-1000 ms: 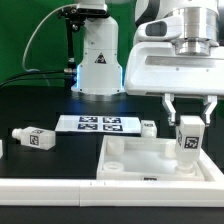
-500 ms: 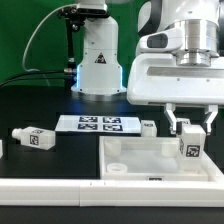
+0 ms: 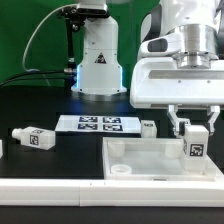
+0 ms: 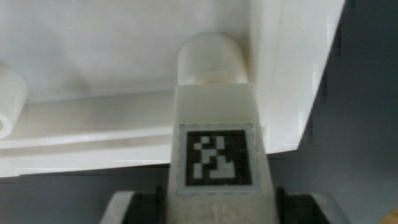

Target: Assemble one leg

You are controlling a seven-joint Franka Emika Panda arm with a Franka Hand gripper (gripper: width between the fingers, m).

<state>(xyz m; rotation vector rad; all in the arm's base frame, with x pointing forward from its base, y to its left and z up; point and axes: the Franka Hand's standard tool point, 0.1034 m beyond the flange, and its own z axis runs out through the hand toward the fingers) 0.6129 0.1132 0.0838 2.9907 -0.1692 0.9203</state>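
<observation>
My gripper point(image 3: 194, 128) is shut on a white leg point(image 3: 195, 146) with a square tag marker on its side and holds it upright over the right part of the large white tray-like panel point(image 3: 140, 158). In the wrist view the leg point(image 4: 217, 120) runs away from the fingers point(image 4: 121, 208), its rounded tip close to the panel's raised wall point(image 4: 285, 60). I cannot tell if the tip touches the panel. Another leg point(image 3: 33, 138) lies on its side on the table at the exterior view's left.
The marker board point(image 3: 97, 124) lies behind the panel. A small white part point(image 3: 148, 128) sits at its right end. The arm's white base point(image 3: 97, 60) stands at the back. A white ledge point(image 3: 60, 186) runs along the front.
My gripper has moved toward the exterior view's right with the leg still in it, and a little lower over the panel's right part.
</observation>
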